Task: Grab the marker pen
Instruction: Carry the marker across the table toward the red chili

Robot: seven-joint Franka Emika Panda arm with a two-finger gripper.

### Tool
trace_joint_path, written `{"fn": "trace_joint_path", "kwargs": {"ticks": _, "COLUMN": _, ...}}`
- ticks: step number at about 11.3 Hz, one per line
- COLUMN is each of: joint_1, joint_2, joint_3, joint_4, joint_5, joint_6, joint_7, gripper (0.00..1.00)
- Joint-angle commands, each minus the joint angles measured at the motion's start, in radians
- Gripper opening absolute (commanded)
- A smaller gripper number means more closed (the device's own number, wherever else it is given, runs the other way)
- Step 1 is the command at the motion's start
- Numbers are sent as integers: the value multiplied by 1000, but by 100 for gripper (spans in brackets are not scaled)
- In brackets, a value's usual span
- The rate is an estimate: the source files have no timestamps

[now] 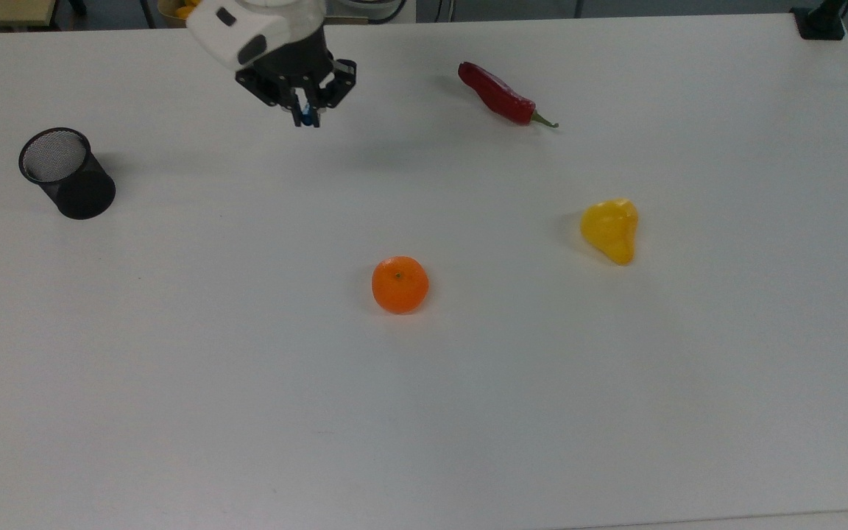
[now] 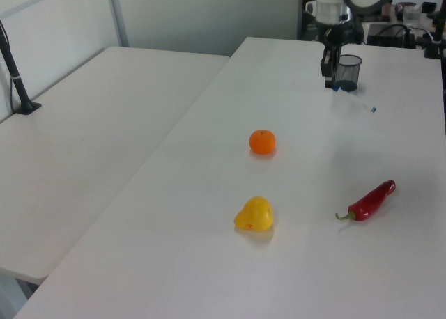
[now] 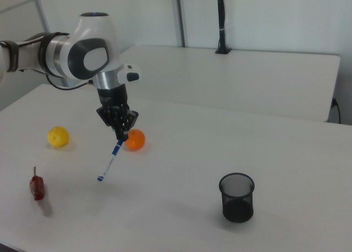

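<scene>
White-barrelled marker pen (image 3: 110, 159) hangs tilted from gripper (image 3: 121, 134), left of centre in right view | claw clamped on its blue cap | risk: off-centre pinch lets it swing or slip onto table (image 3: 181, 219)

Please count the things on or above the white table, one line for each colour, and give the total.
Orange: 1, round orange fruit
Yellow: 1, pear-shaped yellow fruit
Red: 1, long red chilli pepper
Black: 1, black mesh pen cup
White and blue: 1, slim marker pen, held in the gripper
Total: 5
</scene>
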State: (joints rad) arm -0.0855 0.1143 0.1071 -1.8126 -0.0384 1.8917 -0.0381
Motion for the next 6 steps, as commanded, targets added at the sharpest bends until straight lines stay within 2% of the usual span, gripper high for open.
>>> {"fn": "trace_joint_path", "kwargs": {"ticks": 1, "joint_1": 59, "joint_2": 66, "joint_3": 29, "joint_4": -19, "joint_5": 26, "joint_6": -16, "joint_7": -22, "gripper": 0}}
{"fn": "trace_joint_path", "kwargs": {"ticks": 6, "joint_1": 141, "joint_2": 157, "joint_3": 37, "joint_4": -19, "joint_5": 51, "joint_6": 9, "joint_7": -20, "gripper": 0}}
